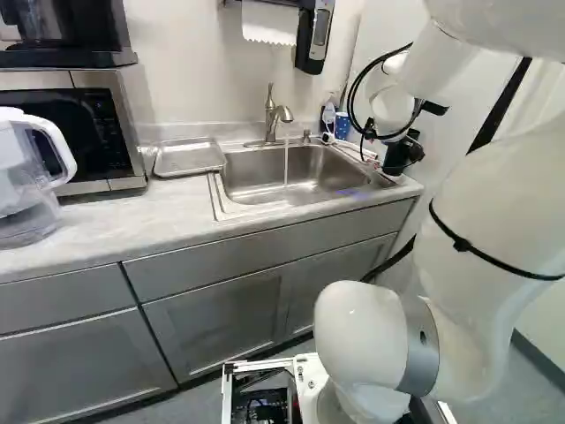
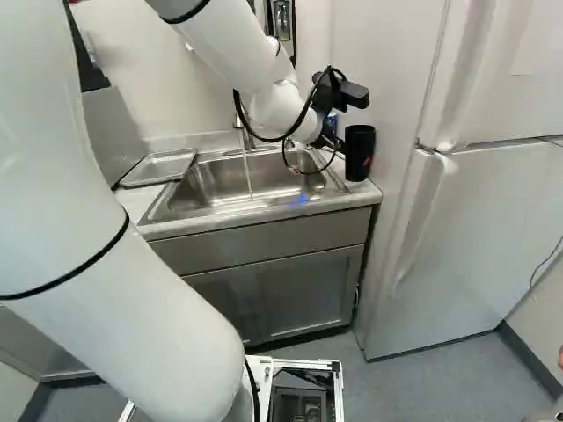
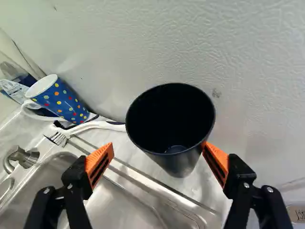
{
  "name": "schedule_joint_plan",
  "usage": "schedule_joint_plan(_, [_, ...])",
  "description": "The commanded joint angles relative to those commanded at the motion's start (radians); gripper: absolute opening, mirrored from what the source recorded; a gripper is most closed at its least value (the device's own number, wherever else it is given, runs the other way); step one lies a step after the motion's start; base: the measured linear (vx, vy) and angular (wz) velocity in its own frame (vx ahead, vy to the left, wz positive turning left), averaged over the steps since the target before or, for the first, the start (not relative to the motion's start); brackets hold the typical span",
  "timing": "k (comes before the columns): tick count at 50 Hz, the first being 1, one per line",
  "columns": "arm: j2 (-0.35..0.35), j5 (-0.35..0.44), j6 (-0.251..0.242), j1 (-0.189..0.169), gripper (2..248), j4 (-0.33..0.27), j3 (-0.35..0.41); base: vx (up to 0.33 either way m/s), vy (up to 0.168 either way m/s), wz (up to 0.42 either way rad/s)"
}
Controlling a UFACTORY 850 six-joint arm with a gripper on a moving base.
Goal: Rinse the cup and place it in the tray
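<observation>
Black cup [image 3: 176, 162] stands upright, mouth up, on the counter [image 2: 367, 192] beside the sink [image 1: 256, 181], at its refrigerator side. The robot's fingers [image 3: 99, 164] are spread open, one at either side of the cup; one pad is at the cup's wall, contact not certain, and the other is clearly apart. No grip is noted. The arm [image 2: 237, 44] reaches over the sink toward that end.

A white-handled brush [image 3: 95, 125] lies beside the sink, near the cup. Behind it, at the sink's back corner, a blue dotted mug [image 3: 66, 102] stands upright, handle facing the sink. A bottle [image 3: 13, 90] is next to the mug.

The faucet [image 1: 281, 113] rises at the back of the sink; water [image 1: 285, 164] runs from it into the basin. The metal tray [image 1: 188, 158] rests just beside the sink, on the side opposite the cup. Past the tray, farther from the sink, are a microwave [image 1: 79, 132] and a clear pitcher [image 1: 26, 208]. Gray cabinets [image 1: 216, 322] stand below the sink. The refrigerator [image 2: 493, 229] is beyond the cup.
</observation>
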Motion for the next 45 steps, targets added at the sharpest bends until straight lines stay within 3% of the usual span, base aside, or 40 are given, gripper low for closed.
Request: schedule_joint_plan(45, [0.000,0.039,0.000,0.000,247,0.000,0.000,0.000,0.000,0.000])
